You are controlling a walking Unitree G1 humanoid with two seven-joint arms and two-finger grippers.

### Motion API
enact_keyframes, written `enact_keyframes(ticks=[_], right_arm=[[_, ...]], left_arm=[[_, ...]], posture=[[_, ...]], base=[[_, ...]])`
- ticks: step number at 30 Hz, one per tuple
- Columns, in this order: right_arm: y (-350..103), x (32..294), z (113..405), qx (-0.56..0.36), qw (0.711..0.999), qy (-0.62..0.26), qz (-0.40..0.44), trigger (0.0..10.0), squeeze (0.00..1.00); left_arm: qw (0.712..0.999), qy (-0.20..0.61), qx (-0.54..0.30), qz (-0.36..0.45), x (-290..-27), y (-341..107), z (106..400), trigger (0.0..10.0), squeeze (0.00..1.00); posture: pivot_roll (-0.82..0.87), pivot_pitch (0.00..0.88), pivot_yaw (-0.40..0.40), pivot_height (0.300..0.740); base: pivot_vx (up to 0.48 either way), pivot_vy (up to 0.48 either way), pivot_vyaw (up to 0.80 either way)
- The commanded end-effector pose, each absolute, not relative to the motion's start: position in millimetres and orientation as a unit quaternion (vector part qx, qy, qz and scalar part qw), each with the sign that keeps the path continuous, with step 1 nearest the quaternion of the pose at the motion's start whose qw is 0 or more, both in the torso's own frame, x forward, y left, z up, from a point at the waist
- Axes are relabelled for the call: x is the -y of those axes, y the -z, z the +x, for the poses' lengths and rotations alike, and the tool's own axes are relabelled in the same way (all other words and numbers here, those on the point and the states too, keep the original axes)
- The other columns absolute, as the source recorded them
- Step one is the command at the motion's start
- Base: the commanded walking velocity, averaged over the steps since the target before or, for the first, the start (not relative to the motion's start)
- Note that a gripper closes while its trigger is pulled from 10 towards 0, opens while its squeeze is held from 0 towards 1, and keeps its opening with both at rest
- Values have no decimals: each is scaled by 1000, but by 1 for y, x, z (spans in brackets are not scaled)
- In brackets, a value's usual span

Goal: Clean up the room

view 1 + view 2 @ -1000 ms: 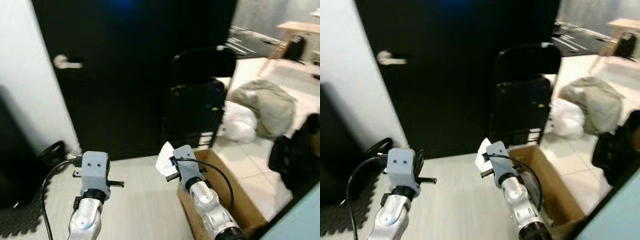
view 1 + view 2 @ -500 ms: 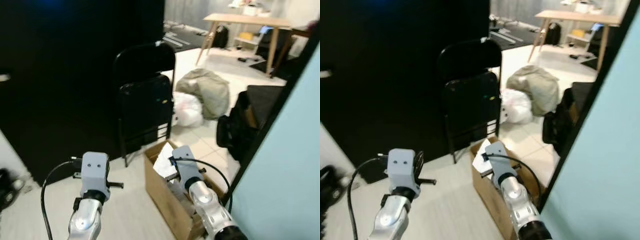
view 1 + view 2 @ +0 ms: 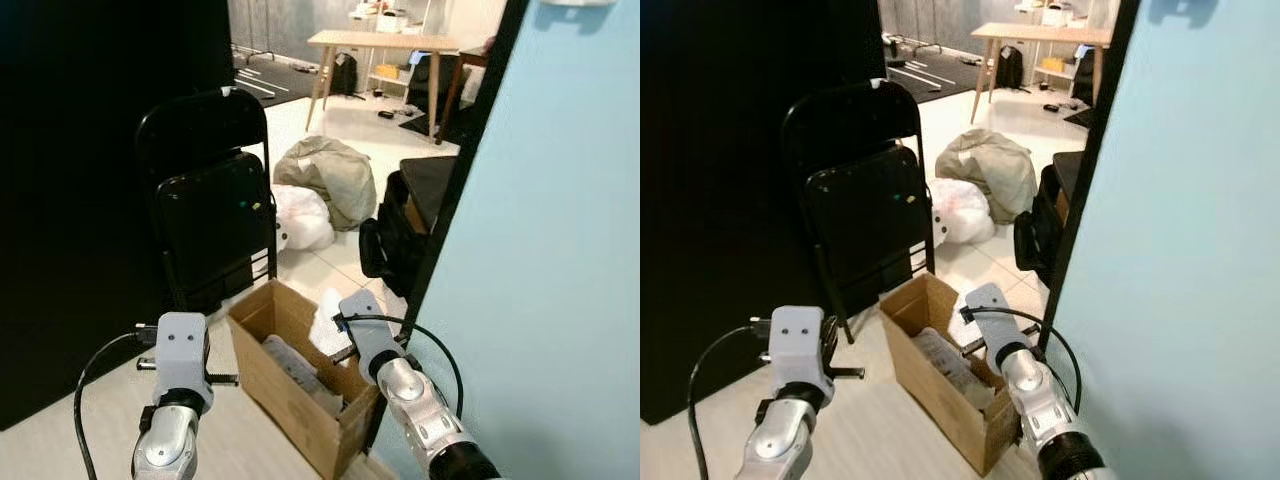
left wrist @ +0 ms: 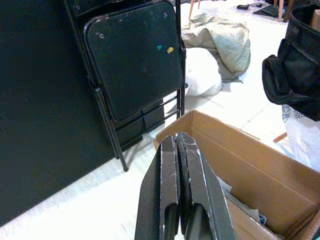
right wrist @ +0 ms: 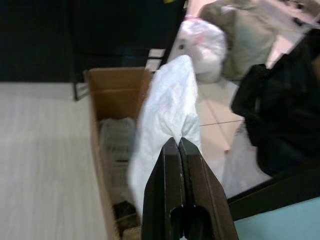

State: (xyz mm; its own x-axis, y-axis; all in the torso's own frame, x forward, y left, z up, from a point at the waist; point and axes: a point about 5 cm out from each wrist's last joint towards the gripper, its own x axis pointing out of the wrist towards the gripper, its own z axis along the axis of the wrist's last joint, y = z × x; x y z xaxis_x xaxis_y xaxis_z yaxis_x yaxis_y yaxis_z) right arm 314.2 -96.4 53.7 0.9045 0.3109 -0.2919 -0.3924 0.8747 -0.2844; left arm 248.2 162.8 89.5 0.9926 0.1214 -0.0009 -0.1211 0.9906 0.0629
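Gripper on my right arm (image 5: 178, 145) is clamped on a crumpled white tissue (image 5: 167, 112), fingers pressed together on its lower edge, and it hangs just above the far right side of an open cardboard box (image 3: 290, 400). That box sits on the pale floor (image 3: 870, 440) straight ahead of me, low in the head views, and some clear plastic and paper scraps (image 3: 300, 368) lie inside it. My left gripper (image 4: 178, 150) has its two fingers pressed flat against each other with nothing between them; it is raised at about 9 o'clock from the box, pointing toward the box's near left corner.

At 11 o'clock from the box a black folding chair (image 3: 215, 210) leans folded against a black wall (image 3: 70, 180). At 12 o'clock, beyond the chair, a white plastic bag (image 3: 303, 218) rests on the tiled floor touching an olive-grey bundle of cloth (image 3: 333, 175). At 2 o'clock a black bag (image 3: 395, 240) sits beside the edge of a light blue wall panel (image 3: 540, 250). Farther off, at 12 o'clock, stands a wooden desk (image 3: 385, 42) with small items on and under it.
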Motion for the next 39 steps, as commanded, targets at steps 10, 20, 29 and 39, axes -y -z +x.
enact_keyframes(ticks=[10,20,29,39], right_arm=[[-47,90,311,-138,955,-199,-171,10000,0],[-46,89,311,-139,954,-202,-171,10000,0],[-45,90,311,-141,954,-200,-171,10000,0],[-45,91,311,-144,956,-194,-167,10000,0]], left_arm=[[998,-64,4,28,-167,-91,245,10000,0],[998,-65,7,25,-167,-93,245,10000,0],[998,-62,6,26,-168,-93,245,10000,0],[999,-42,-7,27,-163,-90,246,10000,0]], posture=[[23,0,-16,740],[22,0,-14,740],[22,0,-11,740],[25,0,-11,740]], base=[[102,0,0],[382,0,0],[377,0,0],[241,0,0]])
